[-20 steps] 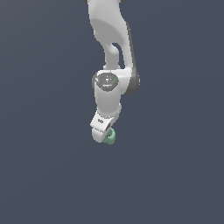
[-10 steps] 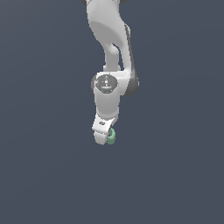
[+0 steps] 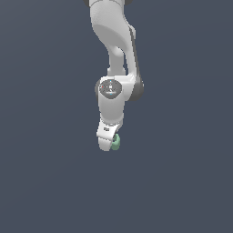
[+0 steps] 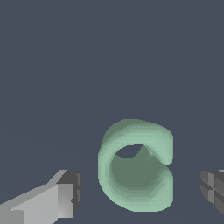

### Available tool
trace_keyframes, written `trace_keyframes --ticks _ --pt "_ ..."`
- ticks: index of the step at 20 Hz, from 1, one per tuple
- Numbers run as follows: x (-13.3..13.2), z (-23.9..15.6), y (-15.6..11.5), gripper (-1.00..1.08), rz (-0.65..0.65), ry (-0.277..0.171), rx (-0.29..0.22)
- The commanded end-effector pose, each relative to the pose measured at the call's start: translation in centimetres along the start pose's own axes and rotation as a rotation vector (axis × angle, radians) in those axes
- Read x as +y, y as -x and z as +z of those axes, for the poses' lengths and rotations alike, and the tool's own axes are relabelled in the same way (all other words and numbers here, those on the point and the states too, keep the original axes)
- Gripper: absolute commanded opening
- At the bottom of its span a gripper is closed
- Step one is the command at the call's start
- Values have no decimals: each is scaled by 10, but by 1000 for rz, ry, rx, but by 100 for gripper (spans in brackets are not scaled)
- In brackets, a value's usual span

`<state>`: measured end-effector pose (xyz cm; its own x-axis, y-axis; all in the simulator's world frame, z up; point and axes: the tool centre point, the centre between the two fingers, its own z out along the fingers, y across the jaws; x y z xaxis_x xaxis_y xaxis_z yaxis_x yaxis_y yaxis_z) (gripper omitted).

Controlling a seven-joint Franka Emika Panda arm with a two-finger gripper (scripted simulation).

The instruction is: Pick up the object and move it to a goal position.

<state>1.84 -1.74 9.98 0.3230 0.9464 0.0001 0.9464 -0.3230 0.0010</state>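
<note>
The white arm (image 3: 113, 54) comes down from the top of the exterior view, bends at a round grey-capped joint (image 3: 110, 88), and from there its last section points down and slightly toward the exterior view's left. At its tip sits the pincer (image 3: 108, 144), seen side-on, so its fingers cannot be told apart in that view.

The wrist view shows the pincer (image 4: 141, 190) spread wide: one finger (image 4: 65, 192) and the other finger (image 4: 213, 189) stand well apart, and neither touches anything.

The green ring (image 4: 136, 164), a lumpy pale piece with a notch cut through one side of its wall, lies between the two fingers with a gap on each side. In the exterior view the green ring (image 3: 116, 142) shows only as a small bulge just beside the pincer's tip, on the exterior view's right, mostly hidden behind it. Whether the ring rests on the dark grey ground (image 3: 182, 182) cannot be told.
</note>
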Motion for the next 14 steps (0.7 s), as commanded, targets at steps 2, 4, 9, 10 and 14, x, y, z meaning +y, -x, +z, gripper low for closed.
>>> trace_keyframes --ticks 2,4,9,10,14 --pt "-1 14 0 100 -1 -1 0" --pt "-1 25 0 100 -3 -1 0" --pt "-1 43 0 100 -4 -1 0" --pt "-1 44 0 100 -4 -1 0" --pt "0 45 0 -100 -4 -1 0"
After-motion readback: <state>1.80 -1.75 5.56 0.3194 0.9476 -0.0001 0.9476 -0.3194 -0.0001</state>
